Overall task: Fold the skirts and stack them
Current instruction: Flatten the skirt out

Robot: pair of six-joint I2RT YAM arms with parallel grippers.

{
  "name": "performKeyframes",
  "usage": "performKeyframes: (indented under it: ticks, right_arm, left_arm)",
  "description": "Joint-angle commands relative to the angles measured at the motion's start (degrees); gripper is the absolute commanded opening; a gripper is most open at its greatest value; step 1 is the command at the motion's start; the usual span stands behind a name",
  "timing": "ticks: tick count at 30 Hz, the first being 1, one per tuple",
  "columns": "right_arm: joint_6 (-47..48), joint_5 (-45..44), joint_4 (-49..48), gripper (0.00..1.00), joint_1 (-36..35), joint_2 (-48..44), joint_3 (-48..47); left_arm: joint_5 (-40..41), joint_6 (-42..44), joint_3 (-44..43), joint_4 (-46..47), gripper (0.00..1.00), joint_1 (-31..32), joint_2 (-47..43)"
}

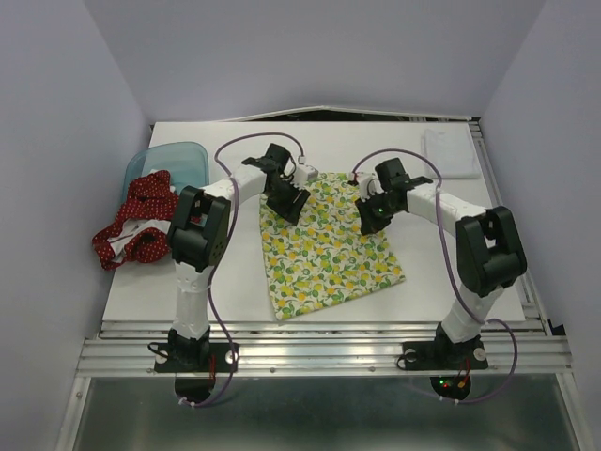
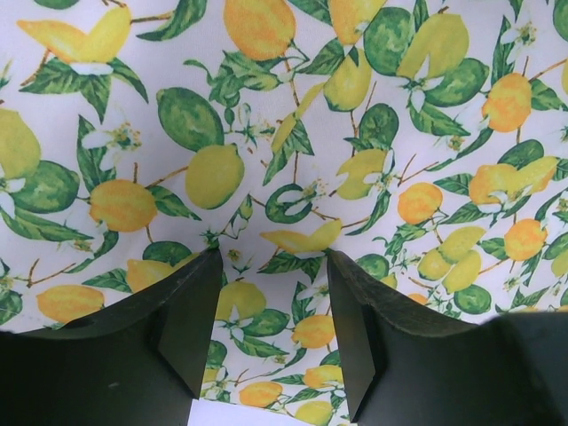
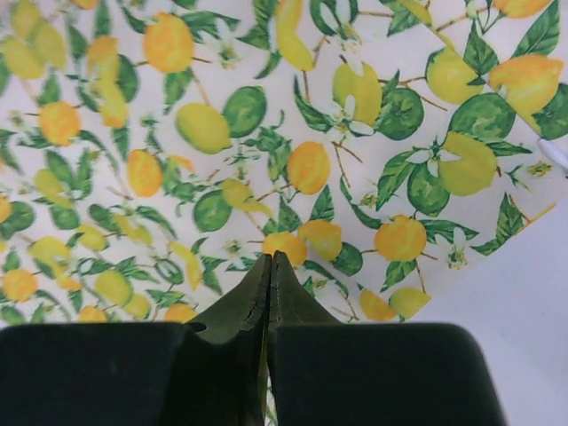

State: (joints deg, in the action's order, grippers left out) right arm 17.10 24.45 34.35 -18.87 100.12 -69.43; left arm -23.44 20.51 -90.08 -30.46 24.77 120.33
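Observation:
The cream lemon-print skirt [image 1: 324,249] lies flat on the white table [image 1: 451,272], between the two arms. My left gripper [image 1: 286,205] is open just above its far left part; in the left wrist view my gripper [image 2: 273,257] has its jaws wide apart, with lemon cloth [image 2: 266,133] showing between them. My right gripper [image 1: 371,218] hovers over the far right part, and its jaws [image 3: 270,257] are pressed together above the flat cloth [image 3: 222,133]. The red dotted skirt [image 1: 136,221] lies crumpled at the table's left edge.
A translucent blue bin [image 1: 178,160] sits at the back left, behind the red skirt. A white folded item [image 1: 449,150] lies at the back right. Bare table [image 3: 524,293] shows beside the skirt's right edge.

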Motion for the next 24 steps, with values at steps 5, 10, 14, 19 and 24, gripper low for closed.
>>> performKeyframes:
  ticks: [5,10,14,19,24]
  right_arm:
    - [0.9,-5.7,-4.4,0.01,-0.6,2.6,5.3]
    - [0.7,-3.6,-1.2,0.01,-0.6,2.9,9.0]
    - [2.1,-1.8,1.8,0.01,-3.3,1.9,11.2]
    - [3.0,0.4,6.1,0.01,-7.0,-0.1,11.8]
    - [2.2,2.4,8.7,0.04,-7.6,-1.6,8.9]
  left_arm:
    - [3.9,3.3,-4.7,-3.3,0.63,-0.3,2.9]
    - [4.7,4.5,-7.9,-4.5,0.63,-0.3,4.4]
    - [4.8,5.2,-7.5,-4.6,0.63,-0.3,3.9]
    - [3.6,5.5,-3.2,-4.3,0.63,-0.3,1.3]
    - [1.9,5.7,-1.4,-4.3,0.64,-0.3,-1.4]
